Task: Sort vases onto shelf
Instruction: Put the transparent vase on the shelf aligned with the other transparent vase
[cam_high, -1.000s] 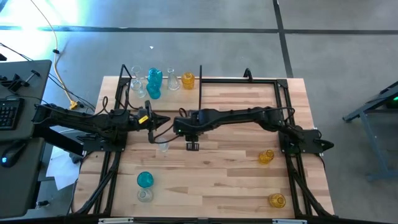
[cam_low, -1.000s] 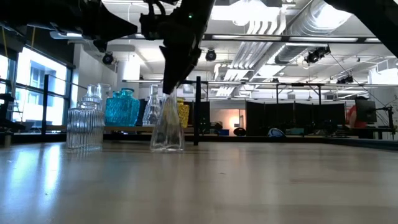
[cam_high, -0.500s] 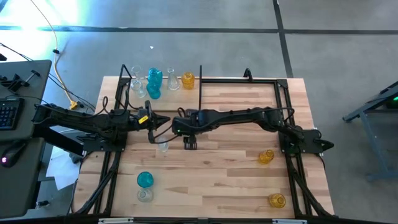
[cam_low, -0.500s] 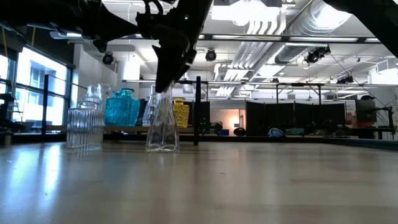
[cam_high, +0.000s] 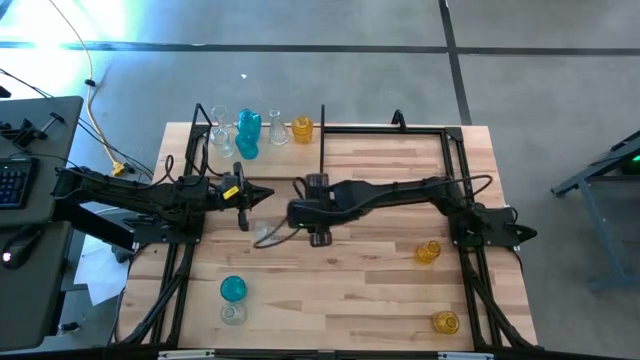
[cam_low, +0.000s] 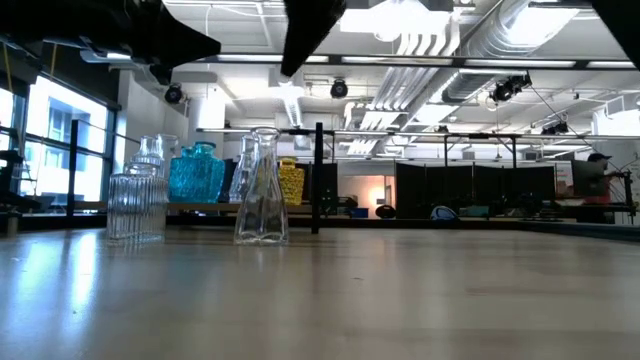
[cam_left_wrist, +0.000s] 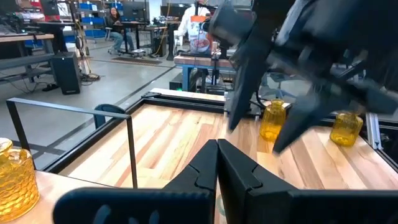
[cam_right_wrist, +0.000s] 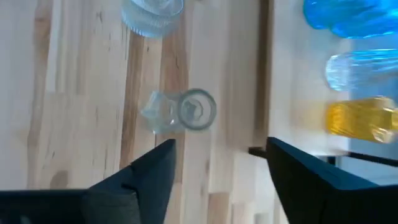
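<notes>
inspection, left to right, clock directions taken on the high view about the table centre. the left gripper (cam_high: 243, 193) sits at about nine o'clock, close to centre, its fingers (cam_left_wrist: 219, 163) pressed tight together and holding nothing; it appears parked, clear of the work. just beyond it toward the centre, a clear conical vase (cam_low: 261, 186) stands upright on the wooden table (cam_high: 380, 270), free of any contact, neck open to the camera in the right wrist view; the placement looks deliberate, a staging spot in both arms' reach. the right gripper (cam_high: 318, 210) hangs just to the three o'clock side of that vase, raised off the table, fingers (cam_right_wrist: 140, 171) spread wide and empty, consistent with a release. the shelf (cam_high: 225, 150) lies at eleven o'clock at the table's far edge, carrying clear, teal and amber vases in a row; grouping by colour seems intended. unsorted stock: a teal vase (cam_high: 233, 288) with a clear ribbed one touching it at seven o'clock, two amber vases (cam_high: 428, 251) at four and five o'clock. judgement: sorting is partly done.
</notes>
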